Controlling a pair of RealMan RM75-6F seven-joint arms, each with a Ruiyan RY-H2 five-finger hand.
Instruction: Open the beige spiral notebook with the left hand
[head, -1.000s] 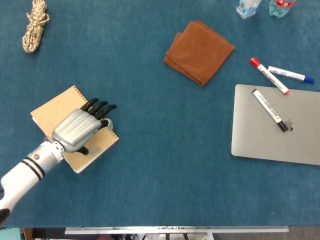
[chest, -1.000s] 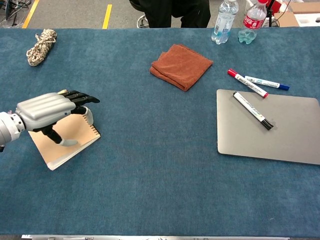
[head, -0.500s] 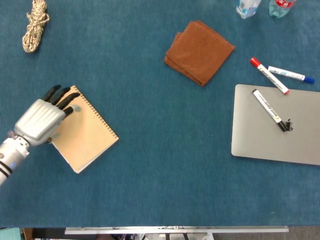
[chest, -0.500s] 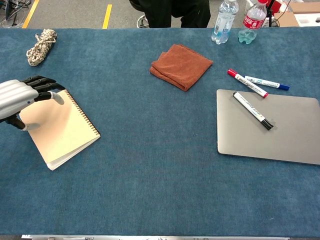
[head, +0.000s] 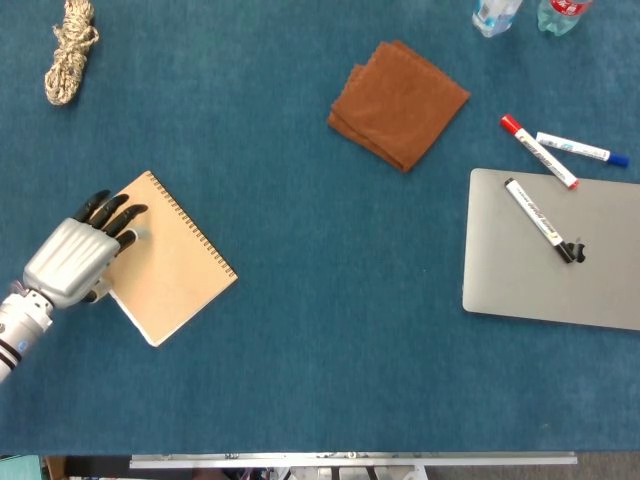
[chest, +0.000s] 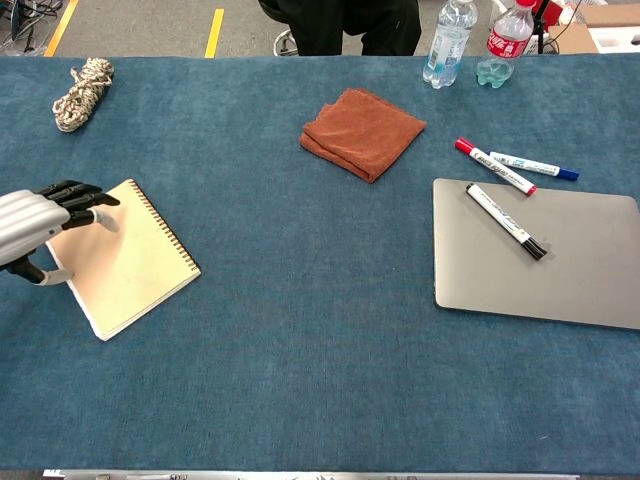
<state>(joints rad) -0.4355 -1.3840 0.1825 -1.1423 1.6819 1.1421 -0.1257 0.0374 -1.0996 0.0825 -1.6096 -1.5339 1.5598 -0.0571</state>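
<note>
While my left hand (head: 75, 258) is down at the free edge of the beige spiral notebook (head: 165, 258) near the worktop's (head: 320, 330) left edge, fingers loose and holding nothing, I judge the cover not yet caught. If my fingertips skate over it, the whole notebook may slide instead of opening. My right hand is out of view. Elsewhere: one laptop (head: 553, 250), three markers, one brown cloth (head: 398, 90), one rope (head: 68, 50), two bottles.
</note>
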